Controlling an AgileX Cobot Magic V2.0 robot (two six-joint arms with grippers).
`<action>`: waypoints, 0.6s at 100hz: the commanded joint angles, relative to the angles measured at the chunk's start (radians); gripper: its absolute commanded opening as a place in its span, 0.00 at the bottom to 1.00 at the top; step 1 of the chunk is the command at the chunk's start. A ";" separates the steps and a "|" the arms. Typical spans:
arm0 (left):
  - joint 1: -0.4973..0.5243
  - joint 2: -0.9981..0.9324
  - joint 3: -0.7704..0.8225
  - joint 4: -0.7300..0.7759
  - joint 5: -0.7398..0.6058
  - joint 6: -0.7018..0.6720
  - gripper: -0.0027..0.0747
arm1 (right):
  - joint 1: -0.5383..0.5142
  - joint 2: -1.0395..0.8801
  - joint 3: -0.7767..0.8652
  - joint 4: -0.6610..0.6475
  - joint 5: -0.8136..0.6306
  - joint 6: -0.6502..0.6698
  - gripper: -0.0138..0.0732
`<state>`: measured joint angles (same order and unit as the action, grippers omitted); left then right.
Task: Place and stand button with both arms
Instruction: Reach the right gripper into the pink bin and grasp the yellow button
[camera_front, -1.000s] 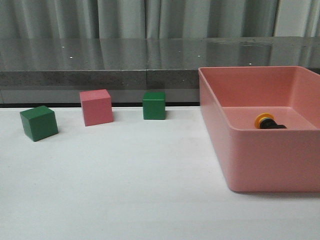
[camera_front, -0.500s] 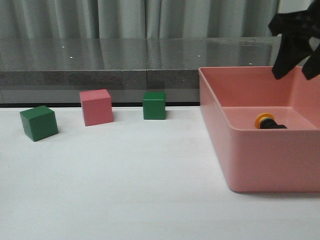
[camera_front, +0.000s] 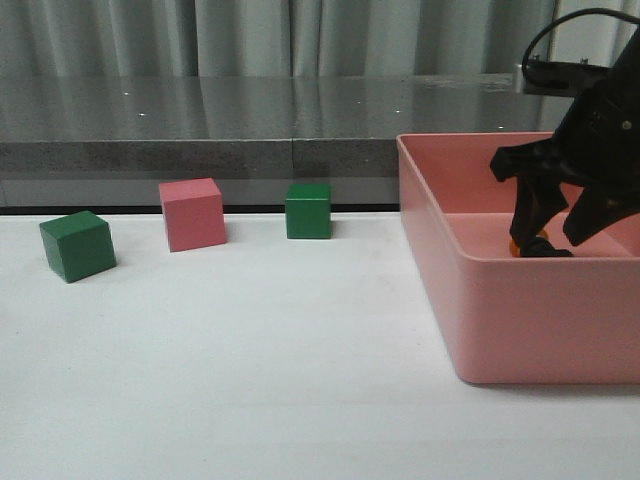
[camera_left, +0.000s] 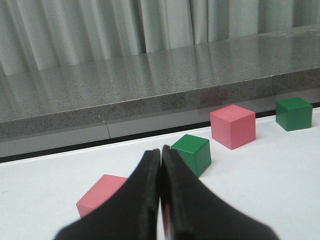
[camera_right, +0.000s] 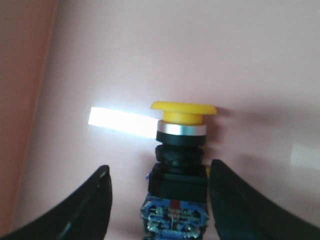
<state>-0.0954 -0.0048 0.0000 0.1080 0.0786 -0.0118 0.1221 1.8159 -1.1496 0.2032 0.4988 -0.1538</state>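
Early stage: right gripper (camera_right: 159, 200) open astride the button (camera_right: 180, 170), lying unlifted in bin (camera_front: 500, 330) at right edge; left gripper (camera_left: 161, 200) closed, idle.

- Bin (camera_front: 520, 330) stands on worktop (camera_front: 250, 380) at its right edge.
- Button (camera_right: 179, 165) lies on its side on bin floor, between the parted fingers of right gripper (camera_front: 558, 232), which hangs inside the bin.
- Four cubes (camera_front: 195, 214), three in a row toward the back edge, left of bin.
- Left gripper (camera_left: 161, 200), fingers together, over the worktop's left part.
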 joint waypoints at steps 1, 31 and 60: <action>0.003 -0.033 0.030 -0.012 -0.079 -0.011 0.01 | -0.003 -0.024 -0.032 0.012 -0.052 -0.013 0.67; 0.003 -0.033 0.030 -0.012 -0.079 -0.011 0.01 | -0.003 0.023 -0.032 0.005 -0.071 -0.013 0.67; 0.003 -0.033 0.030 -0.012 -0.079 -0.011 0.01 | -0.003 0.024 -0.032 0.005 -0.059 -0.013 0.36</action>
<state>-0.0954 -0.0048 0.0000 0.1080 0.0786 -0.0118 0.1221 1.8844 -1.1517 0.2032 0.4654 -0.1559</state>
